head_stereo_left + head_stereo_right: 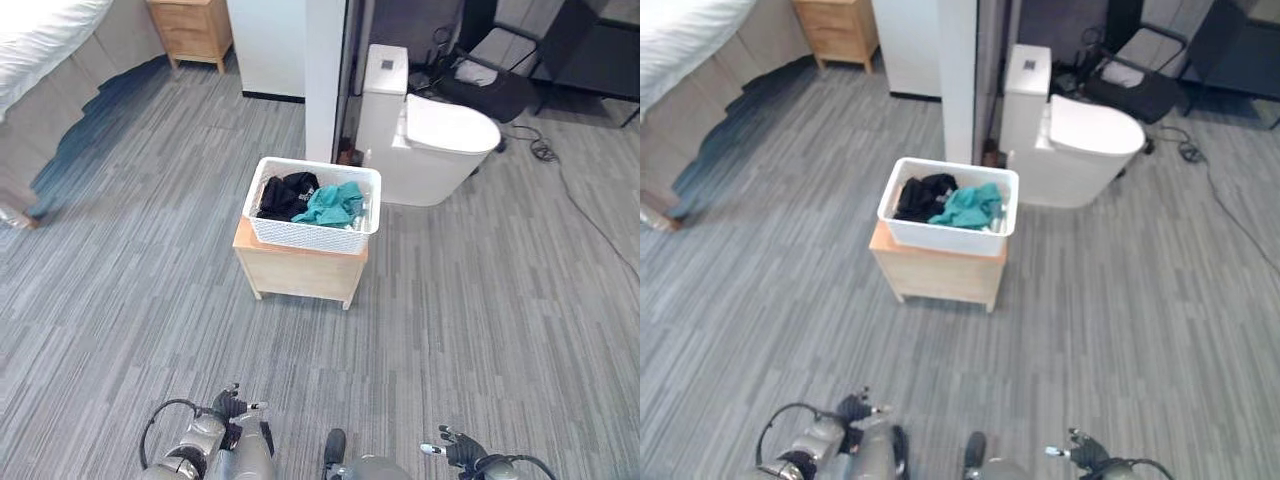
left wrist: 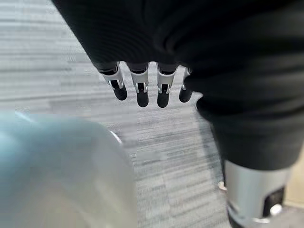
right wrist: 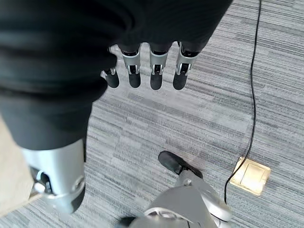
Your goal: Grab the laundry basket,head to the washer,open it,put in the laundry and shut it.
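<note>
Basket (image 1: 312, 205) with clothes (image 1: 310, 199) sits on low wooden table (image 1: 300, 268), well ahead of robot; grab step not begun; left hand (image 2: 142, 88) and right hand (image 3: 152, 71) low, fingers straight, empty; next: walk closer, reach both sides of rim

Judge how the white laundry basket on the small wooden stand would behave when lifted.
The laundry basket looks like perforated plastic, so probably rigid and light. It holds only a black garment and a teal garment, so the load seems small. Its right edge slightly overhangs the wooden stand; a one-sided pull might tip it.
</note>
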You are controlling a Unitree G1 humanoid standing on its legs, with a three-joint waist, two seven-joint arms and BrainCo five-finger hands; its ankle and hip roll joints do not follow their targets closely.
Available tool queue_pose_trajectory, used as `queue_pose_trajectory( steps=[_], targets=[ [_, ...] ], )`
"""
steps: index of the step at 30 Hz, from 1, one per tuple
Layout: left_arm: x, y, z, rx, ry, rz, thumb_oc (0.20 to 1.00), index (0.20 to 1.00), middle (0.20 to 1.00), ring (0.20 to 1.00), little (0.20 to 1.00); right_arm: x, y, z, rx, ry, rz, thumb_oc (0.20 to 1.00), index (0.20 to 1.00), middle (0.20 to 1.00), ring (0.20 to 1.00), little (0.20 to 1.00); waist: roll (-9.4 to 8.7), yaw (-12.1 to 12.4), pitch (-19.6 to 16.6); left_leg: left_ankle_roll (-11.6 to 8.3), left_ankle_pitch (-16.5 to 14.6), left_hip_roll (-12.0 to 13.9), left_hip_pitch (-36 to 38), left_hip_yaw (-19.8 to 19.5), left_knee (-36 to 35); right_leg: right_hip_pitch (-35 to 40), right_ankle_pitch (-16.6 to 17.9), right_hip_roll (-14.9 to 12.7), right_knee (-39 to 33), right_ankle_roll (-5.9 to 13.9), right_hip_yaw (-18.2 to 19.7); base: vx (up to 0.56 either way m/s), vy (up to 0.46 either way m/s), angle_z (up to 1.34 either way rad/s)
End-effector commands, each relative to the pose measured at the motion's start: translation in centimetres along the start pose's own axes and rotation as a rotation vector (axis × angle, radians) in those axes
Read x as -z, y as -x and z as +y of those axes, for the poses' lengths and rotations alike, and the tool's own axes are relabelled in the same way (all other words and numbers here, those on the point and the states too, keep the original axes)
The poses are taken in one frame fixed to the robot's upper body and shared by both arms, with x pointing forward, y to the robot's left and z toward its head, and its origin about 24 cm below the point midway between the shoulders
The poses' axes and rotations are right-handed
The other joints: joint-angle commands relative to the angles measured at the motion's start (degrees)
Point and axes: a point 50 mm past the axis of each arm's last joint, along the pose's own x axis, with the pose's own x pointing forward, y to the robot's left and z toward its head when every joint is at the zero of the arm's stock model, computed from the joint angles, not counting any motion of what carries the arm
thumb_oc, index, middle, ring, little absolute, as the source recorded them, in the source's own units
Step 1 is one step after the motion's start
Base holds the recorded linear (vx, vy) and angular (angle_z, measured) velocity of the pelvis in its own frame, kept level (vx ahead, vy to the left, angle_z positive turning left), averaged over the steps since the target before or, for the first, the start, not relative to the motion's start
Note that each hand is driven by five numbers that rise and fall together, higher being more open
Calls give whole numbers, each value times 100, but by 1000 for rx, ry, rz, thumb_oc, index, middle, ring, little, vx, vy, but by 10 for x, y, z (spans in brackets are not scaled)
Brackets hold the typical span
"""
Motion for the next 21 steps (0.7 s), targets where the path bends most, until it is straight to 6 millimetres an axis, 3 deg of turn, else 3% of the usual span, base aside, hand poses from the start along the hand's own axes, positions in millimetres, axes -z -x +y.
queue_pose_trajectory(
  steps=[1,4,6,8,10,12,13,14,15,16,18,21],
  targets=[
    [7,2,22,-80,-10,6,1000,1000,1000,1000,1000,13,12,-24,50,85,13,1000,1000,1000,1000,1000,36,293,-104,63,862,-1,537,-720,-1442,-92,-56,-421,307,818,574,425,244,-26],
    [22,4,22,-78,6,50,1000,1000,1000,1000,1000,17,13,-27,47,108,34,1000,1000,1000,1000,1000,60,265,-175,-152,1036,405,339,-546,-1496,245,-170,-619,335,933,704,420,267,-40],
    [32,7,22,-82,8,79,1000,1000,1000,1000,1000,20,13,-23,38,103,46,1000,1000,1000,1000,1000,89,294,-289,-100,964,393,490,-463,-1496,376,-244,-650,325,996,783,311,194,-23],
    [38,8,23,-84,8,100,1000,1000,1000,1000,1000,30,13,-17,30,84,83,1000,1000,1000,1000,1000,118,354,-451,-57,1124,201,607,-597,-1496,494,-293,-823,359,1072,877,428,384,-37],
    [35,7,19,-62,-35,86,1000,1000,1000,1000,1000,37,12,-11,25,78,123,1000,1000,1000,1000,1000,30,370,-529,213,761,-244,557,-498,-1010,518,-39,-1347,588,1246,995,480,558,-45],
    [33,7,20,-66,-49,77,1000,1000,1000,1000,1000,36,11,-9,24,82,122,1000,1000,1000,1000,1000,-6,393,-555,313,625,-361,542,-442,-878,342,146,-1503,804,1279,1033,182,317,-4],
    [25,6,26,-83,-71,53,1000,1000,1000,1000,1000,22,4,1,-5,123,92,1000,1000,1000,1000,1000,-61,458,-519,517,425,-608,660,-272,-881,-20,912,-1817,1201,1336,1016,160,369,6],
    [22,5,29,-93,-70,40,1000,1000,1000,1000,1000,15,2,3,-12,140,72,1000,1000,1000,1000,1000,-41,505,-493,574,396,-640,740,-211,-962,-201,1120,-1891,1390,1311,873,247,586,-18],
    [14,4,33,-101,-80,14,1000,1000,1000,1000,1000,0,-2,8,-26,155,25,1000,1000,1000,1000,1000,7,541,-417,664,356,-715,924,-65,-1185,-431,1315,-1962,1728,1307,453,132,317,-39],
    [14,4,33,-101,-80,14,1000,1000,1000,1000,1000,0,-2,8,-26,156,25,1000,1000,1000,1000,1000,6,538,-411,664,360,-719,933,-67,-1193,-427,1311,-1965,1732,1309,452,145,317,-37],
    [11,4,30,-87,-118,4,1000,1000,1000,1000,1000,-8,-5,12,-36,158,-3,1000,1000,1000,1000,1000,81,466,-425,726,306,-857,1056,-68,-1324,-456,1002,-1521,1868,1280,592,191,291,3],
    [16,5,29,-78,-127,14,1000,1000,1000,1000,1000,-26,-6,14,-41,172,-82,1000,1000,1000,1000,1000,208,388,-387,761,164,-892,1427,58,-1496,-799,436,-1094,1896,1140,88,225,253,-5]
  ],
)
